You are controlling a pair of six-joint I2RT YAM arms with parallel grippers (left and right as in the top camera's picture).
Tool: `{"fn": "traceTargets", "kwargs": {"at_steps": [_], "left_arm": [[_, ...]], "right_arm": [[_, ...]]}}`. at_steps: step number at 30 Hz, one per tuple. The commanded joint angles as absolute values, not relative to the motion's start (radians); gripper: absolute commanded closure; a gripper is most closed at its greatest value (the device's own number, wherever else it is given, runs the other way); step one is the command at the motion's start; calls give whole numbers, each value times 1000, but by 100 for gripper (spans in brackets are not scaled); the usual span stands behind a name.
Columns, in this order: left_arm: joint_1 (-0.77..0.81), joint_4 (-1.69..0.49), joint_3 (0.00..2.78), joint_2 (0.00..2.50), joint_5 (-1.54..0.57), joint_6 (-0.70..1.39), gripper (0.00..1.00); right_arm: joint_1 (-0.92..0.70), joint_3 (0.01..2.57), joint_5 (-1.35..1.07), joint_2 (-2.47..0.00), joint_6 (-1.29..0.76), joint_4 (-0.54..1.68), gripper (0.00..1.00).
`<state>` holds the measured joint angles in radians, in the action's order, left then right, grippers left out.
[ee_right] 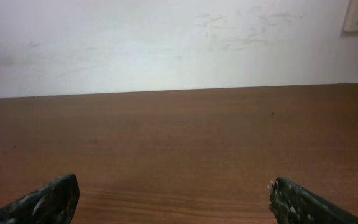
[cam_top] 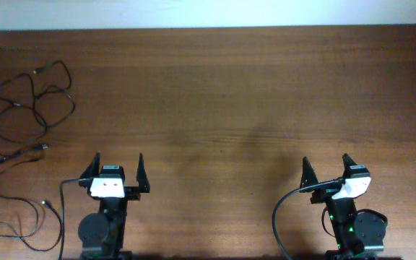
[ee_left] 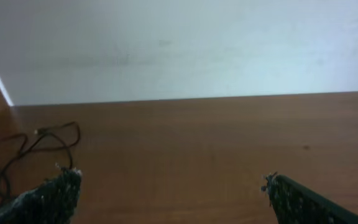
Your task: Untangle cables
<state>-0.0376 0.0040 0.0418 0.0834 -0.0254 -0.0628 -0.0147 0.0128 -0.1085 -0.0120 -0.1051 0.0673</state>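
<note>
cables point(cam_top: 19, 106): cut off at left edge | plugs point(cam_top: 43, 147): type too small to tell

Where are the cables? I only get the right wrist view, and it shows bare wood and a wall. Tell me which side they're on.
Observer: The cables lie in tangled loops along the far left edge of the table, well away from your arm.
Operator: Report the left gripper's state.
Observer: The left gripper is open and holds nothing. The cables sit off to its left and do not touch it.
</note>
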Motion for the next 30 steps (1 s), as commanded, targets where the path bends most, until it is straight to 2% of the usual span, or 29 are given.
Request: {"fn": "traceTargets", "kwargs": {"at_steps": [1,4,30], "left_arm": [[-14,-84,9,6,15,-85,1],[30,-83,9,5,21,-84,1],[30,-83,9,5,22,-84,1]], "right_arm": [[-21,6,-103,-4,-112,70,1],[-21,6,-103,-4,-112,70,1],[-21,6,-103,-4,-112,70,1]]}}
